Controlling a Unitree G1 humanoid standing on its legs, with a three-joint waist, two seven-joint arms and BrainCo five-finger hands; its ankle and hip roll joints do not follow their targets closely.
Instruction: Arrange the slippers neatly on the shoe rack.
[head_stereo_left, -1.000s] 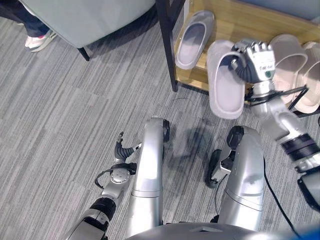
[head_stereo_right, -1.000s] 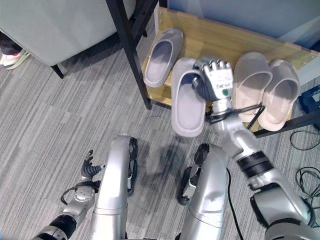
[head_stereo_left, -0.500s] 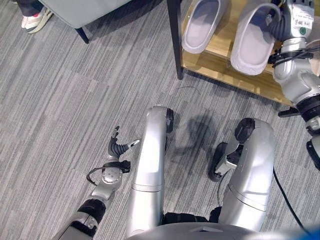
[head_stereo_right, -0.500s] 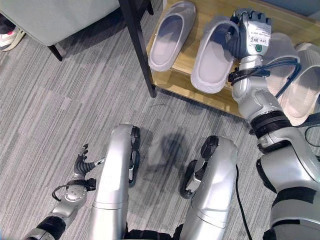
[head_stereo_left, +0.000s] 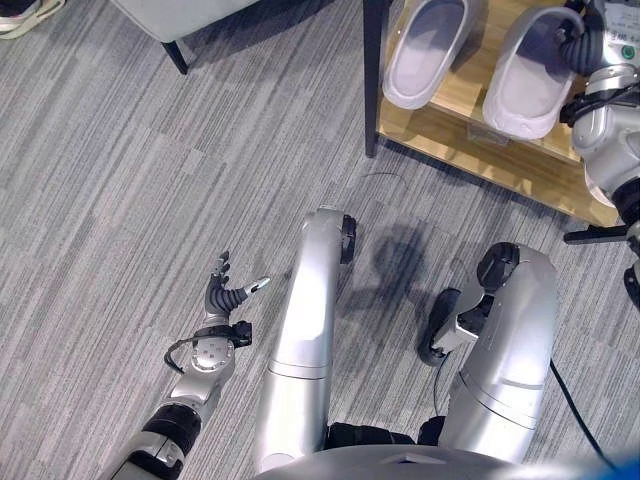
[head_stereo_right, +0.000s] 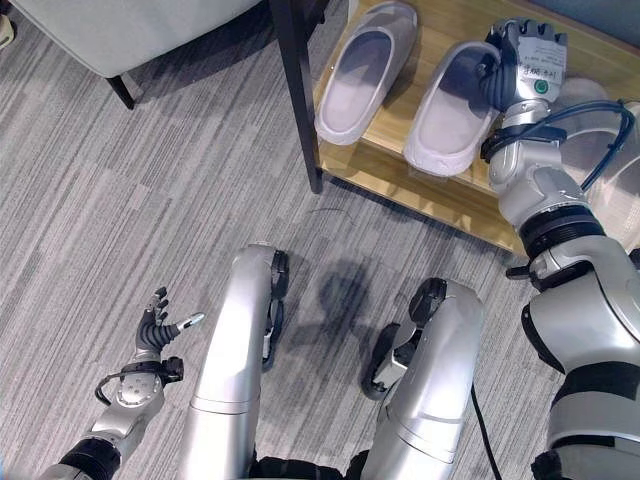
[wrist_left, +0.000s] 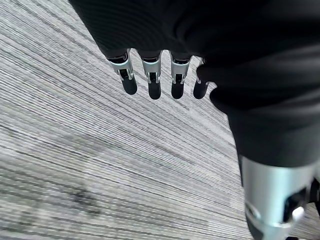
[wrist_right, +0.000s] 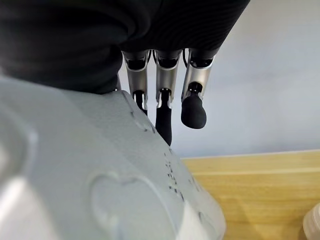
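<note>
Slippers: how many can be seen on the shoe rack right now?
4: a grey slipper at the left end, a second grey slipper under the right hand, two beige slippers behind that arm; more may be hidden.

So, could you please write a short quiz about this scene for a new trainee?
1. True or false: the left robot hand holds a slipper.
2. What does the right robot hand grip? A) the black rack leg; B) the pale grey foam slipper lying on the light wooden shelf; C) nothing.
3. Fill in: the second pale grey foam slipper lies on the robot's ____ side of the gripped one.

Key:
1. False: it is open above the grey striped carpet.
2. B.
3. Left.
</note>
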